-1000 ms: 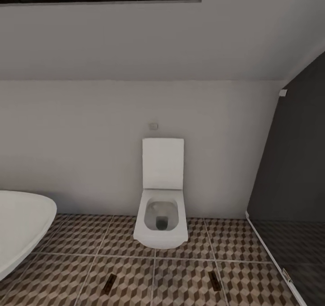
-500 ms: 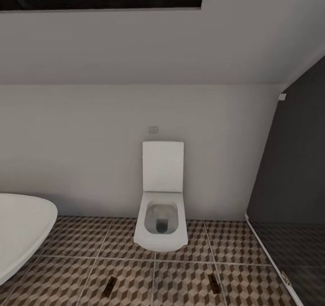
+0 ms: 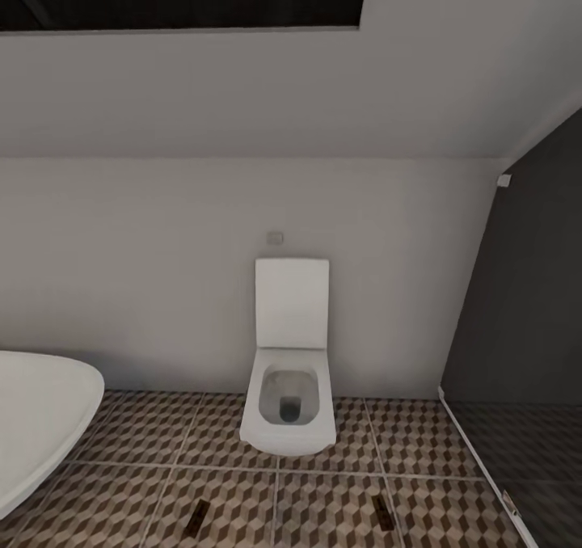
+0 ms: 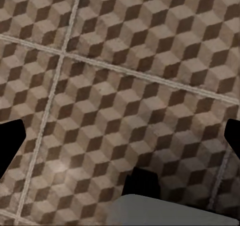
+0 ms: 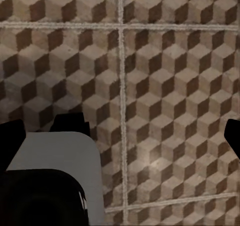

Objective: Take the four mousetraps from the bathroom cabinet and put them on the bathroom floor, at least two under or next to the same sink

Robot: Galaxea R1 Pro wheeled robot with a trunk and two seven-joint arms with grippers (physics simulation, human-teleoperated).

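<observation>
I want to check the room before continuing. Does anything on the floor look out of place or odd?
Yes. Two mousetraps lie on the bathroom floor in front of the toilet: one mousetrap to the left, another mousetrap to the right. No sink is visibly beside them. Nothing looks spilled or broken.

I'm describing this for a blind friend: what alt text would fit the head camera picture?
A white wall-hung toilet with its lid raised stands against a pale wall, on the brown-and-beige cube-patterned tiled floor. Two small brown mousetraps lie on the tiles before it; a white curved basin edge shows left, a dark glass partition right.
</observation>
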